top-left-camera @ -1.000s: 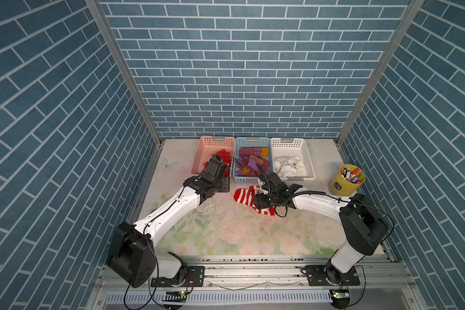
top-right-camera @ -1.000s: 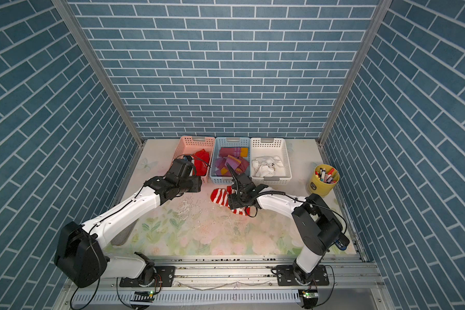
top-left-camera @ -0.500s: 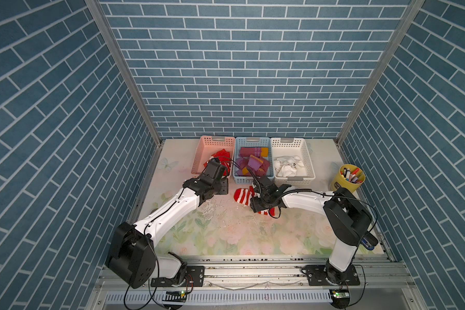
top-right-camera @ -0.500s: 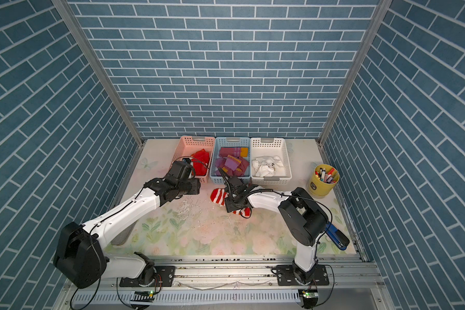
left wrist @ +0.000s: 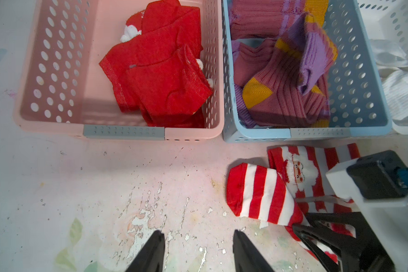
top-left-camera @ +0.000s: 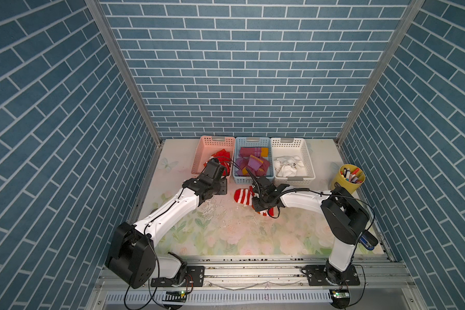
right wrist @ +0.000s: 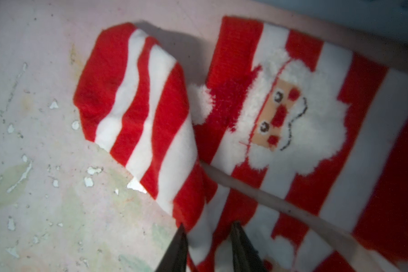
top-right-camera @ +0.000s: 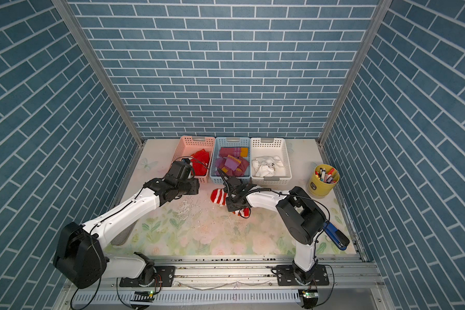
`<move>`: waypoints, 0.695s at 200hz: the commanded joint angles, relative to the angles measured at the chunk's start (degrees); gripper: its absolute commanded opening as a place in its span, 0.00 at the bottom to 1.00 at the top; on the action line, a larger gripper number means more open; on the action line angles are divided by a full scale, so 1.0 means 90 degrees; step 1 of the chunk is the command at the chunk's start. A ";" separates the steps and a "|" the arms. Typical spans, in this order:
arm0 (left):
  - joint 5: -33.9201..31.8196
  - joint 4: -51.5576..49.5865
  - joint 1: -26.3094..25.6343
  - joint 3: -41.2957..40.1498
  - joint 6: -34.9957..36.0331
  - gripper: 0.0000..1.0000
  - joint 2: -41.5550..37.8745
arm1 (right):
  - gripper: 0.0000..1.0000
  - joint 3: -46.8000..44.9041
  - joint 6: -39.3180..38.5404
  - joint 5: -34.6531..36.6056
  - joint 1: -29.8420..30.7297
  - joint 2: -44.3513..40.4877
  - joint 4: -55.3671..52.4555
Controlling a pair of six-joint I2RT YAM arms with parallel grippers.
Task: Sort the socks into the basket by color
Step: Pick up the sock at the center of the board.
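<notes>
Three perforated baskets side by side at the far edge of the floral worktop (top-left-camera: 226,236): pink basket (top-left-camera: 200,153) toward the left arm, blue basket (top-left-camera: 253,140) in the middle, white basket (top-left-camera: 287,146) toward the right arm.

Contents:
- Red socks (top-left-camera: 220,157) with white tufts, heaped in the pink basket against the wall next to the blue one.
- Purple and maroon socks (top-left-camera: 253,163) with orange-yellow patches, filling the blue basket.
- White socks (top-left-camera: 287,167), crumpled in the white basket.

Two socks outside the baskets, flat on the worktop just in front of the blue basket:
- Striped sock (left wrist: 259,193), banded red and white, toe toward the left arm.
- Santa sock (left wrist: 297,172), likewise banded, with a bearded face, touching the striped sock along one edge.

Right tool (right wrist: 208,227) down on this pair, fingers (right wrist: 179,249) close together on either side of a fold of the striped sock, fabric pinched between them. Fingers hidden under the wrist in both top views.

Left tool (left wrist: 198,233) parted and empty, hovering over bare, scuffed worktop in front of the pink basket, near the striped sock's toe but apart from it.

Yellow cup (top-left-camera: 342,185) of markers (top-left-camera: 350,175) beside the white basket, near the side wall.
</notes>
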 commanded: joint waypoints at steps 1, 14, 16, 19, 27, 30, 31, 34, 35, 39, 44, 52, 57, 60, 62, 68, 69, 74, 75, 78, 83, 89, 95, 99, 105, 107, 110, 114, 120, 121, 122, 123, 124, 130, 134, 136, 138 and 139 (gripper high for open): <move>-0.0027 -0.0133 0.0053 -0.0103 -0.0014 0.53 -0.0236 | 0.20 0.0075 0.0036 -0.0107 0.0052 -0.0047 -0.0112; -0.0046 -0.0146 0.0064 -0.0155 -0.0025 0.53 -0.0331 | 0.14 0.0092 -0.0007 -0.0159 0.0052 -0.0105 -0.0130; -0.0050 -0.0146 0.0074 -0.0164 -0.0027 0.53 -0.0357 | 0.13 0.0088 -0.0009 -0.0158 0.0043 -0.0114 -0.0131; -0.0063 -0.0146 0.0074 -0.0180 -0.0034 0.53 -0.0368 | 0.12 0.0089 -0.0016 -0.0158 0.0048 -0.0129 -0.0136; -0.0081 -0.0146 0.0071 -0.0213 -0.0037 0.53 -0.0418 | 0.08 0.0110 -0.0035 -0.0155 0.0054 -0.0169 -0.0149; -0.0093 -0.0150 0.0081 -0.0224 -0.0040 0.53 -0.0445 | 0.07 0.0115 -0.0048 -0.0158 0.0050 -0.0180 -0.0158; -0.0096 -0.0153 0.0084 -0.0230 -0.0039 0.53 -0.0444 | 0.06 0.0116 -0.0048 -0.0158 0.0050 -0.0183 -0.0158; -0.0093 -0.0160 0.0081 -0.0240 -0.0038 0.53 -0.0460 | 0.06 0.0121 -0.0048 -0.0158 0.0050 -0.0199 -0.0168; -0.0102 -0.0163 0.0084 -0.0242 -0.0038 0.53 -0.0461 | 0.05 0.0124 -0.0053 -0.0163 0.0055 -0.0202 -0.0168; -0.0106 -0.0173 0.0088 -0.0252 -0.0044 0.53 -0.0482 | 0.04 0.0141 -0.0058 -0.0158 0.0045 -0.0217 -0.0187; -0.0110 -0.0180 0.0094 -0.0263 -0.0047 0.53 -0.0504 | 0.04 0.0146 -0.0067 -0.0165 0.0049 -0.0241 -0.0195; -0.0112 -0.0193 0.0090 -0.0282 -0.0050 0.53 -0.0545 | 0.02 0.0174 -0.0091 -0.0193 0.0053 -0.0277 -0.0216; -0.0123 -0.0202 0.0101 -0.0293 -0.0047 0.53 -0.0563 | 0.01 0.0193 -0.0104 -0.0220 0.0055 -0.0306 -0.0215; -0.0131 -0.0205 0.0101 -0.0299 -0.0047 0.53 -0.0577 | 0.00 0.0218 -0.0106 -0.0231 0.0060 -0.0319 -0.0220; -0.0135 -0.0212 0.0105 -0.0303 -0.0047 0.53 -0.0584 | 0.00 0.0220 -0.0111 -0.0240 0.0052 -0.0329 -0.0220; -0.0153 -0.0231 0.0103 -0.0313 -0.0049 0.53 -0.0615 | 0.00 0.0255 -0.0124 -0.0262 0.0049 -0.0365 -0.0245; -0.0156 -0.0233 0.0104 -0.0318 -0.0053 0.53 -0.0622 | 0.00 0.0264 -0.0125 -0.0274 0.0054 -0.0373 -0.0255; -0.0172 -0.0248 0.0106 -0.0331 -0.0058 0.53 -0.0649 | 0.00 0.0281 -0.0140 -0.0301 0.0057 -0.0406 -0.0269; -0.0170 -0.0251 0.0106 -0.0332 -0.0057 0.53 -0.0654 | 0.00 0.0291 -0.0143 -0.0308 0.0058 -0.0418 -0.0267; -0.0176 -0.0253 0.0112 -0.0340 -0.0063 0.53 -0.0673 | 0.00 0.0309 -0.0153 -0.0322 0.0052 -0.0441 -0.0279; -0.0188 -0.0254 0.0115 -0.0357 -0.0066 0.53 -0.0700 | 0.00 0.0338 -0.0169 -0.0328 0.0050 -0.0476 -0.0298; -0.0213 -0.0263 0.0115 -0.0385 -0.0076 0.53 -0.0741 | 0.00 0.0384 -0.0191 -0.0333 0.0051 -0.0523 -0.0345; -0.0226 -0.0256 0.0124 -0.0408 -0.0083 0.53 -0.0777 | 0.00 0.0430 -0.0227 -0.0334 0.0049 -0.0574 -0.0386; -0.0239 -0.0250 0.0120 -0.0420 -0.0078 0.53 -0.0800 | 0.00 0.0468 -0.0242 -0.0332 0.0054 -0.0606 -0.0417; -0.0238 -0.0261 0.0127 -0.0448 -0.0099 0.53 -0.0823 | 0.00 0.0517 -0.0280 -0.0331 0.0050 -0.0656 -0.0472; -0.0237 -0.0260 0.0129 -0.0457 -0.0097 0.53 -0.0839 | 0.00 0.0532 -0.0289 -0.0328 0.0052 -0.0682 -0.0486; -0.0237 -0.0261 0.0132 -0.0467 -0.0105 0.53 -0.0853 | 0.00 0.0558 -0.0299 -0.0325 0.0050 -0.0713 -0.0511; -0.0237 -0.0256 0.0139 -0.0475 -0.0098 0.53 -0.0867 | 0.00 0.0590 -0.0316 -0.0332 0.0051 -0.0746 -0.0539; -0.0237 -0.0271 0.0136 -0.0489 -0.0109 0.53 -0.0885 | 0.00 0.0640 -0.0345 -0.0324 0.0053 -0.0802 -0.0581; -0.0237 -0.0267 0.0141 -0.0489 -0.0107 0.53 -0.0889 | 0.00 0.0642 -0.0348 -0.0329 0.0051 -0.0811 -0.0584; -0.0237 -0.0270 0.0138 -0.0489 -0.0112 0.53 -0.0886 | 0.00 0.0648 -0.0349 -0.0322 0.0050 -0.0821 -0.0591; -0.0237 -0.0272 0.0142 -0.0489 -0.0114 0.53 -0.0889 | 0.00 0.0651 -0.0355 -0.0323 0.0050 -0.0831 -0.0589; -0.0237 -0.0268 0.0143 -0.0489 -0.0115 0.53 -0.0891 | 0.00 0.0657 -0.0358 -0.0324 0.0049 -0.0840 -0.0603; -0.0238 -0.0290 0.0136 -0.0499 -0.0115 0.53 -0.0902 | 0.00 0.0696 -0.0370 -0.0329 0.0049 -0.0894 -0.0632; -0.0234 -0.0299 0.0143 -0.0497 -0.0109 0.53 -0.0903 | 0.00 0.0724 -0.0379 -0.0329 0.0052 -0.0921 -0.0648; -0.0229 -0.0309 0.0145 -0.0499 -0.0114 0.53 -0.0905 | 0.00 0.0742 -0.0387 -0.0340 0.0055 -0.0941 -0.0666; -0.0227 -0.0316 0.0138 -0.0492 -0.0115 0.53 -0.0903 | 0.00 0.0749 -0.0389 -0.0343 0.0048 -0.0956 -0.0678; -0.0232 -0.0319 0.0141 -0.0491 -0.0115 0.53 -0.0903 | 0.00 0.0755 -0.0390 -0.0343 0.0049 -0.0966 -0.0677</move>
